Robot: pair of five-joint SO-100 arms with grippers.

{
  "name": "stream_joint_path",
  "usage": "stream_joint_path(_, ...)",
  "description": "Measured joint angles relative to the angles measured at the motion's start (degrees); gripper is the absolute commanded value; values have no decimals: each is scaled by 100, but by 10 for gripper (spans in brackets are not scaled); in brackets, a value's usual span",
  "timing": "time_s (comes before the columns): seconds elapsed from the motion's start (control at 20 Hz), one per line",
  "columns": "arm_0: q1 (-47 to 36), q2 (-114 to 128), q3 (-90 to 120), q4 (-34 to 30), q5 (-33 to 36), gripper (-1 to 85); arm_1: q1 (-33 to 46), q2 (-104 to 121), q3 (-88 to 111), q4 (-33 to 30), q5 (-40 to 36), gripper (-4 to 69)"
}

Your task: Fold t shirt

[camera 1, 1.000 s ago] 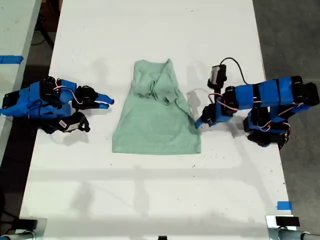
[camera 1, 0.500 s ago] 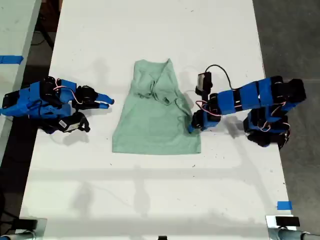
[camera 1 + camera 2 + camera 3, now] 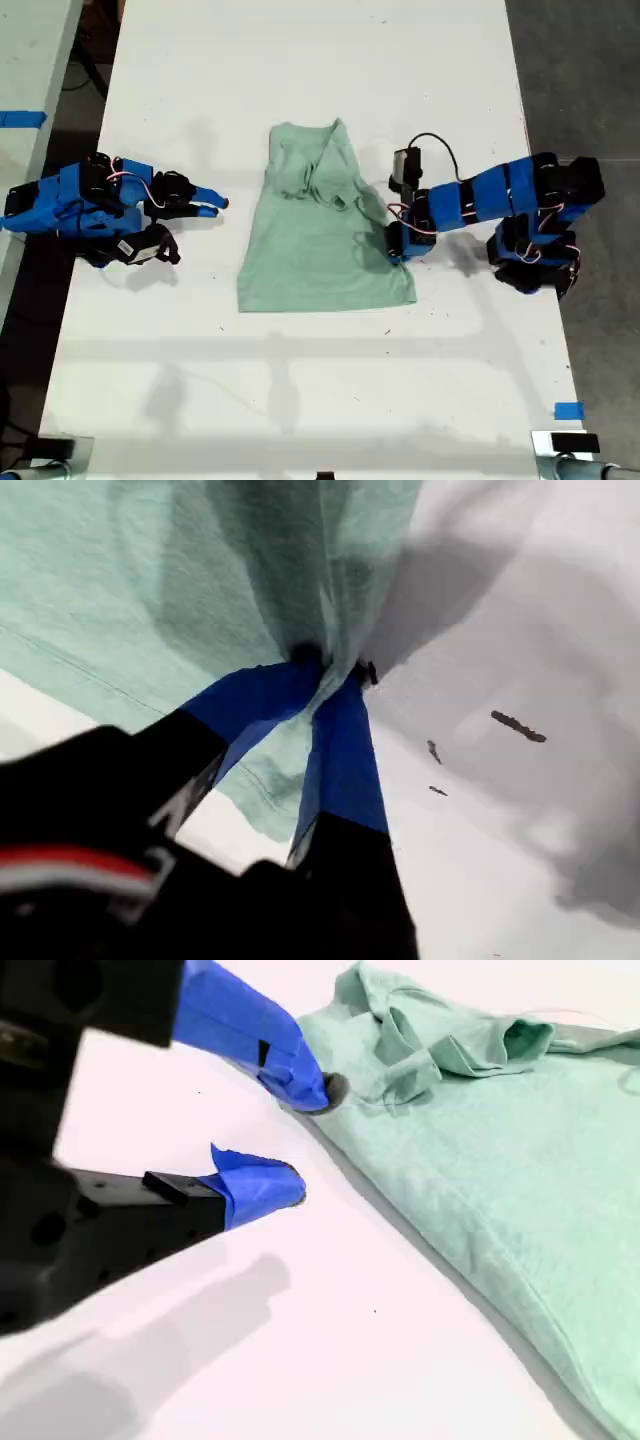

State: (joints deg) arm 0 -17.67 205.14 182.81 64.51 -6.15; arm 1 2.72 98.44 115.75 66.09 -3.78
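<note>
Long white table (image 3: 300, 400) runs the length of the exterior view, evenly lit, soft shadows. Dark grey floor (image 3: 585, 70) at that view's right. Second pale table (image 3: 25, 60) at its left edge (blue tape (image 3: 22, 119) on it). Another blue tape scrap (image 3: 568, 410) near the lower right corner.

Probably a lab: white worktable (image 3: 300, 380), blue tape (image 3: 568, 410)

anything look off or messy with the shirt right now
The t shirt lies askew: its sleeves are bunched near the collar, and my first gripper pinches and lifts its edge on the exterior view's right. No damage shows.
</note>
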Motion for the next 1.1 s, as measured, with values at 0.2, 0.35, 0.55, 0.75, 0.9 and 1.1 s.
stream_joint_path(0.2, 0, 0, 0, 0, 0, 113, 0, -44, -457, 659, 0, 6)
stream_joint_path(0.35, 0, 0, 0, 0, 0, 113, 0, -88, -1169, 1204, -114, 5)
stream_joint_path(0.55, 0, 0, 0, 0, 0, 113, 0, -615, -2549, 1775, -457, 5)
stream_joint_path(0.75, 0, 0, 0, 0, 0, 113, -18, -1828, -4201, 2013, -694, 5)
stream_joint_path(0.9, 0, 0, 0, 0, 0, 113, -62, -2830, -5317, 2083, -791, 5)
stream_joint_path(1.1, 0, 0, 0, 0, 0, 113, -97, -3428, -5739, 1951, -1002, 250)
